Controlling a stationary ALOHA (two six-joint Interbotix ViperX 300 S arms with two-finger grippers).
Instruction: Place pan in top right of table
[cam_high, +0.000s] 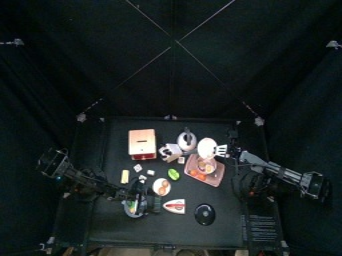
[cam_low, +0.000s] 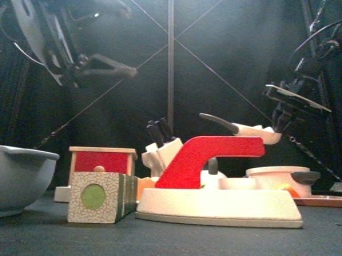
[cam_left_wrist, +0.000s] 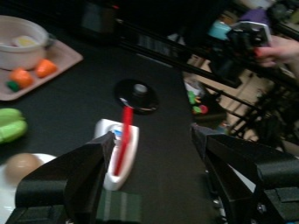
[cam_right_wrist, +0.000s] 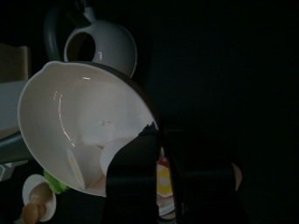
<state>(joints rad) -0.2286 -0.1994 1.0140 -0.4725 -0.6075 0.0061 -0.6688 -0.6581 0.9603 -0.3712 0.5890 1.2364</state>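
Right arm's fingers clamped on the rim of the pan, carried clear of the table near frame centre-right for transfer; left arm's fingers apart, moving over the lower-left items.

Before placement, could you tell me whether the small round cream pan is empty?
Empty: the pan shows only bare cream inside in the right wrist view.

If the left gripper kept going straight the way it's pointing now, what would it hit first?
Probably nothing on the table; it would pass above the red-and-white toy iron, seen ahead between the open jaws of the left gripper; the black round disc lies beyond. Depth is unclear.
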